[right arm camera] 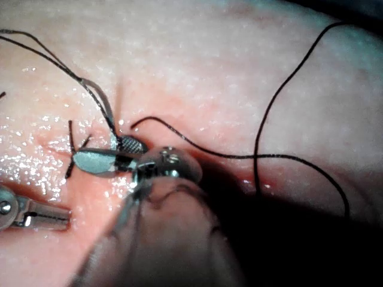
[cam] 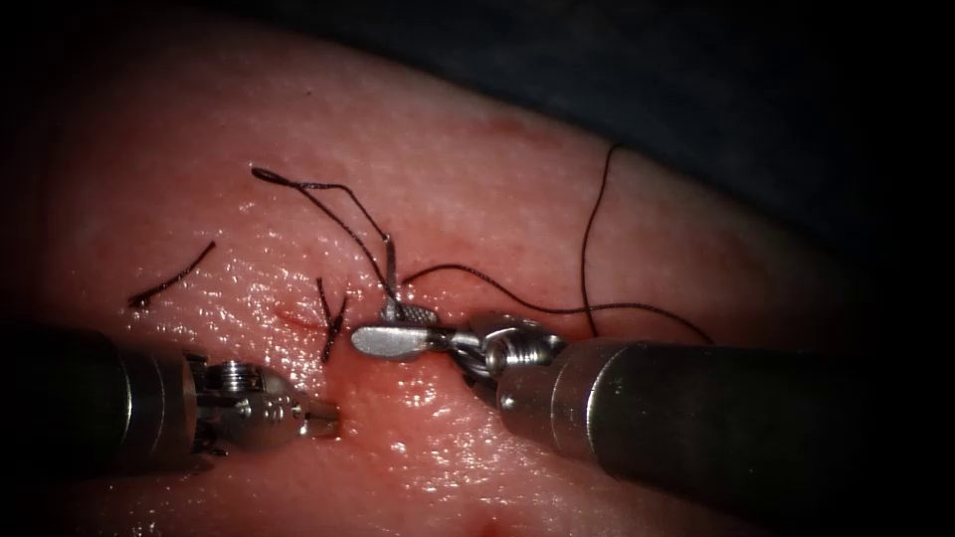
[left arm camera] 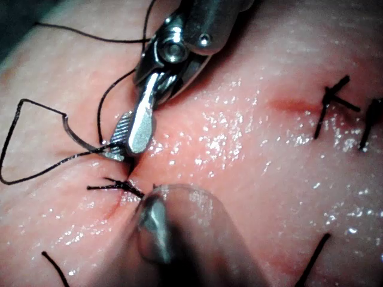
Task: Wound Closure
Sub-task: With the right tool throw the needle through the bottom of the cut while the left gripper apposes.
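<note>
The right claw (cam: 370,328) is standing open, its ridged jaw and its smooth jaw spread apart and lying low on the tissue (cam: 497,199), gripping nothing. The curved needle (cam: 389,264) is rising from the tissue right at the tip of the ridged jaw and arching up and away from the claw. I cannot tell how deep its lower end is sitting in the tissue. The thread (cam: 587,229) is trailing from the needle's far end, looping above the claw and running back down to the tissue by the ridged jaw. Just beyond the smooth jaw's tip a knotted stitch (cam: 330,323) is sitting with its short ends sticking up, beside the red line of the cut (cam: 296,319). Below that stitch the left claw (cam: 323,418) is resting with its jaws together and its tip touching the wet tissue, with nothing visible between them. Well beyond both claws, a cut end of thread (cam: 169,278) is lying loose on the tissue.
</note>
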Action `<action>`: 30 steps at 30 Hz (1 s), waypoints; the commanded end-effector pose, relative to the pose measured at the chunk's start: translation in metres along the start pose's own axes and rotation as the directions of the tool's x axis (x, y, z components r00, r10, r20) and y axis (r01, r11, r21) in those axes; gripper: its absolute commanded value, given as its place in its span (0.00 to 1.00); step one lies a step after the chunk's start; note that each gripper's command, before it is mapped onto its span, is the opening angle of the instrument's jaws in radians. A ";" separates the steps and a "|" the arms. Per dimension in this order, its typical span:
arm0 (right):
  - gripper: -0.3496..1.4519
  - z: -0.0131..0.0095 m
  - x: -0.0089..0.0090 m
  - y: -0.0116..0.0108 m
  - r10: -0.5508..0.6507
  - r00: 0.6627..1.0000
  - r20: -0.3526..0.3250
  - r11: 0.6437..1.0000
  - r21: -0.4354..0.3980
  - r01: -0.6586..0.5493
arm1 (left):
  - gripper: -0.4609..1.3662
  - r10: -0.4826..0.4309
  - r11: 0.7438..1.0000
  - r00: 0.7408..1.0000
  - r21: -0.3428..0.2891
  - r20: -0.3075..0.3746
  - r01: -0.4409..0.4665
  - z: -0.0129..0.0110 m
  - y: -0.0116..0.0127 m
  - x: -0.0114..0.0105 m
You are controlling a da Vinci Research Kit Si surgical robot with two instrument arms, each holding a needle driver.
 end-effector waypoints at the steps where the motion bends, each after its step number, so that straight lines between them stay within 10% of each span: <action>1: 0.88 -0.0002 0.0001 0.0002 -0.030 1.000 0.000 1.000 0.011 0.030 | 0.06 0.001 1.000 1.000 -0.008 -0.001 -0.001 0.0000 0.0000 0.0000; 8: 0.90 -0.0007 0.0027 0.0014 -0.172 0.985 0.005 0.985 -0.010 0.172 | 0.06 0.001 1.000 1.000 -0.008 -0.001 -0.001 0.0000 0.0000 0.0000; 15: 0.99 -0.0005 0.0054 0.0014 -0.444 0.895 -0.037 0.895 0.019 0.445 | 0.06 0.001 1.000 1.000 -0.007 -0.001 -0.001 0.0000 0.0001 -0.0001; 30: 0.91 0.0008 0.0057 0.0001 -0.568 0.818 -0.089 0.787 0.234 0.571 | 0.06 0.003 1.000 1.000 -0.005 -0.001 -0.003 0.0002 0.0000 -0.0002</action>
